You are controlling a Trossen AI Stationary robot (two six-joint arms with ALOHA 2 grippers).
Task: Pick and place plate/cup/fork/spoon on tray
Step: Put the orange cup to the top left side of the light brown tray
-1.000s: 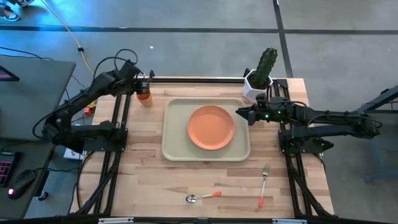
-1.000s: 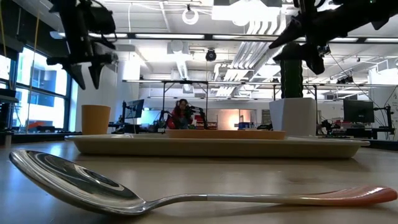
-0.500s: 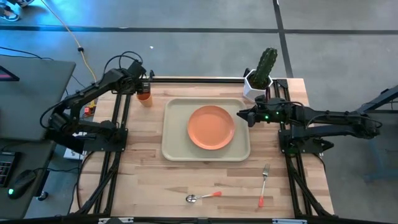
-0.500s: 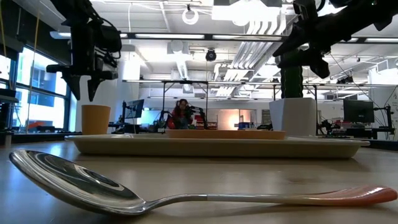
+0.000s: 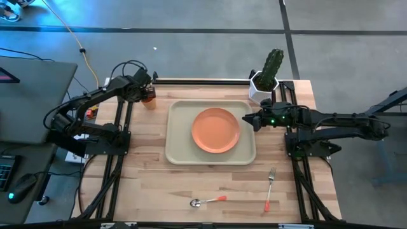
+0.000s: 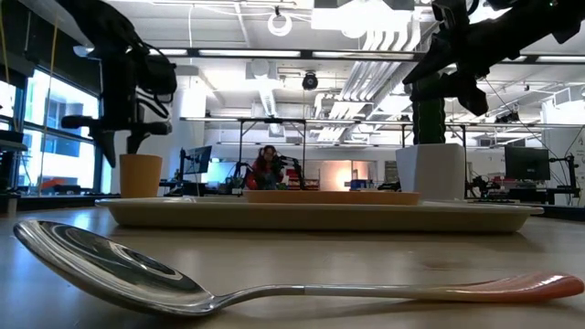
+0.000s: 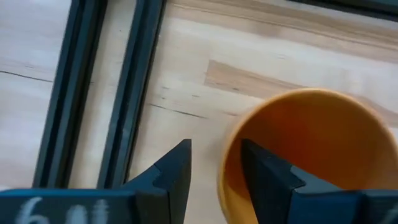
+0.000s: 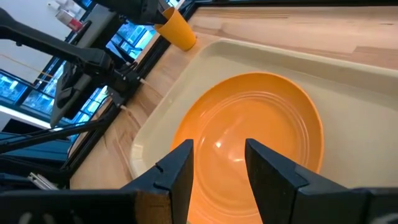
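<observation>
While the spoon (image 5: pixel 207 201) and fork (image 5: pixel 269 188) lie on the table's near edge, the plate (image 5: pixel 215 130) sits on the tray (image 5: pixel 175 147); the right gripper (image 5: pixel 244 118) hovers parted beside it, and beyond, the left gripper's (image 7: pixel 214 177) spread fingers straddle the cup's (image 7: pixel 311 143) rim.

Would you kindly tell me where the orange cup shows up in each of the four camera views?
High view: the cup is far-left on the table, under the left gripper.
Low view: left, beside the tray.
Left wrist view: lower right, one finger inside its rim.
Right wrist view: top, beyond the tray.
Shared landmark: the table.
</observation>
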